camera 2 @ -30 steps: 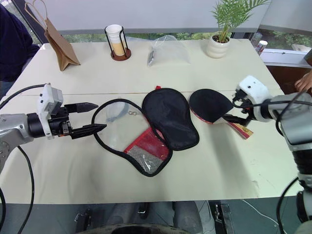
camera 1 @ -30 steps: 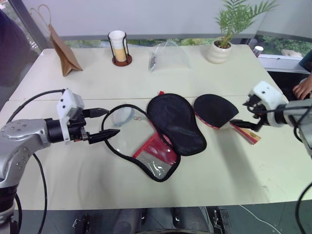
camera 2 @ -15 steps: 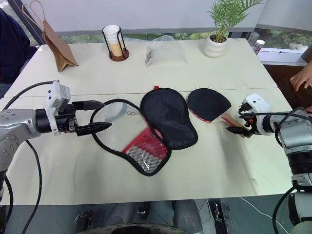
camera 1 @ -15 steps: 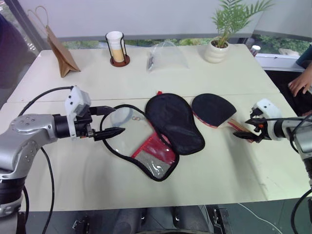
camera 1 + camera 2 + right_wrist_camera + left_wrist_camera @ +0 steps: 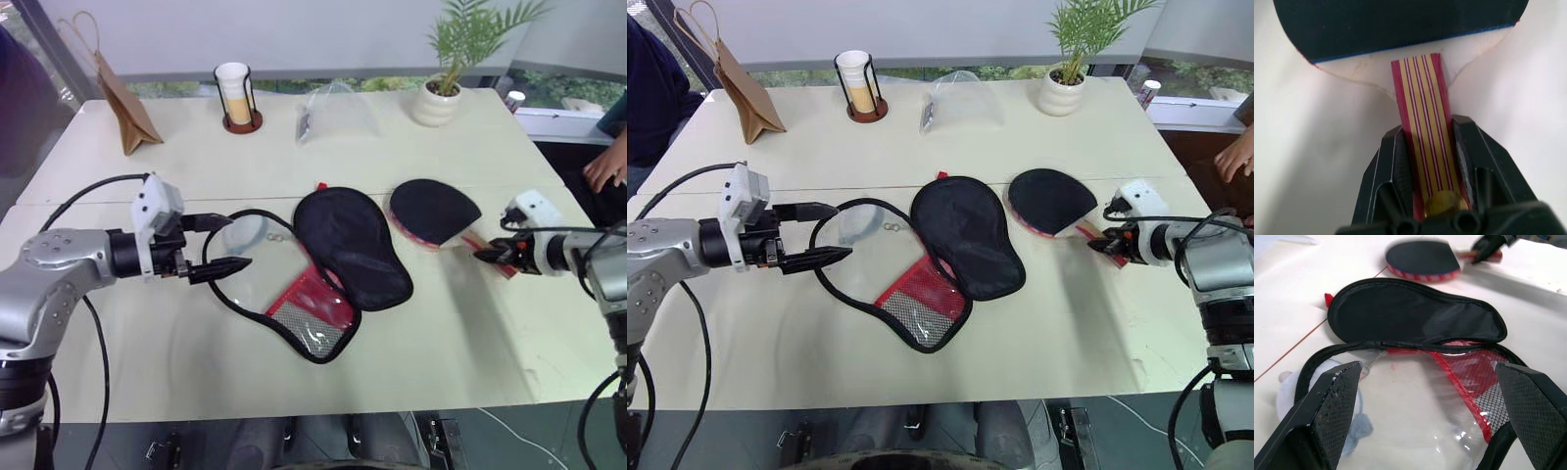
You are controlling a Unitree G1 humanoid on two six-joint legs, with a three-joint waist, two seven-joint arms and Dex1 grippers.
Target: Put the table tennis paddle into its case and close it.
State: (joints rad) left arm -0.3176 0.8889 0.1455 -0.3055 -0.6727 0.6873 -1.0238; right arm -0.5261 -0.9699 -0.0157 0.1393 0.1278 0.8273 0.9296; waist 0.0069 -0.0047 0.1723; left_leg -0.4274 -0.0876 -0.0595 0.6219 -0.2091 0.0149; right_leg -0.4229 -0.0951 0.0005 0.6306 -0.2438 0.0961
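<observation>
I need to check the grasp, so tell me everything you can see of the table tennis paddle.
The table tennis paddle has a round black rubber face, a red edge and a short wooden handle striped red and tan, with a brass-coloured stud at its butt. It is held just off the table, right of the case and apart from it. The right gripper has its fingers closed on either side of the handle.
</observation>
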